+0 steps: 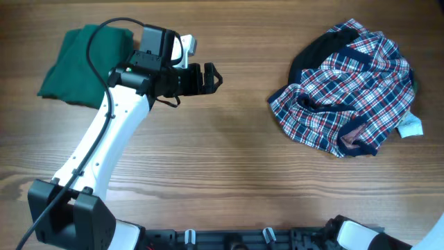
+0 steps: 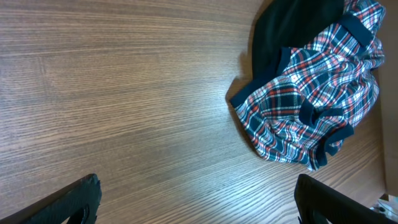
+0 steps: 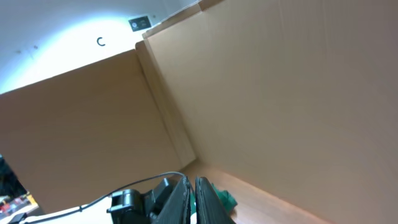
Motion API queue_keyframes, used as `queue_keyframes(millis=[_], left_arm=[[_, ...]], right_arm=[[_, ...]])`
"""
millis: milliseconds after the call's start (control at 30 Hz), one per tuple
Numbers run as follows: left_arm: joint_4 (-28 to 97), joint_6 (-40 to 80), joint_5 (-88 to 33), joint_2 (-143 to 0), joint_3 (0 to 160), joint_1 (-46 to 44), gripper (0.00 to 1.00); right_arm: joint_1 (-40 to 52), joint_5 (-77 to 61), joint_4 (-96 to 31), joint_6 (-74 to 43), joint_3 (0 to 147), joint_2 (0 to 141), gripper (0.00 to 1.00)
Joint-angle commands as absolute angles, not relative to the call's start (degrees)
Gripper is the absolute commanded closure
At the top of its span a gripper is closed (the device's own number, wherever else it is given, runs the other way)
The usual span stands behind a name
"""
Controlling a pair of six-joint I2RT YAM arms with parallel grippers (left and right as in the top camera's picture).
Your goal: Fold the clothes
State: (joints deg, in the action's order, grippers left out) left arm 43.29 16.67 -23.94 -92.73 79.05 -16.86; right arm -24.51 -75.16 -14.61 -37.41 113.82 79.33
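Note:
A crumpled plaid garment (image 1: 350, 90) in red, white and navy lies at the right of the table on a dark cloth (image 1: 313, 50). It also shows in the left wrist view (image 2: 311, 93). A folded green garment (image 1: 83, 64) lies at the far left. My left gripper (image 1: 207, 78) is open and empty above bare wood between the two, its fingers wide apart in the left wrist view (image 2: 196, 199). My right gripper (image 3: 193, 196) is shut and empty, pointing up at cardboard walls; only a bit of that arm (image 1: 361, 236) shows at the overhead view's bottom edge.
The wooden table (image 1: 229, 153) is bare in the middle. A white tag (image 1: 411, 127) sticks out at the plaid garment's right edge. Cardboard walls (image 3: 261, 93) stand around the table. The left arm's cable (image 1: 97, 42) crosses the green garment.

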Motion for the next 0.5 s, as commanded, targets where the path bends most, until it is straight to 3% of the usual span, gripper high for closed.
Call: queue_keyframes(millis=[0,100,200,333,467], left_arm=[[44.45,16.97,-25.06,-91.61,80.01,-16.64,0.00],[46.13,16.97,-25.04,-91.61,80.01,-16.64,0.00],[45.43,16.99,-25.04,-91.64,80.01,-16.67,0.00],[44.05,16.95,-24.47,-91.64,79.92,-17.08,0.00],[42.17,16.97,-17.76,-91.72,79.88,-20.08,0.00]], right_arm=[[-24.27,-63.61,-26.94,-26.96,114.32,79.66,0.96],[-24.25,-35.35,-49.36,-12.97,114.32,82.52,0.96],[-24.23,-22.70,-56.49,-12.23,114.30,86.52,0.92],[-23.53,-21.19,-66.37,-11.11,114.24,95.90,0.74],[-17.12,-21.21,-73.80,-0.56,113.84,106.65,0.59]])
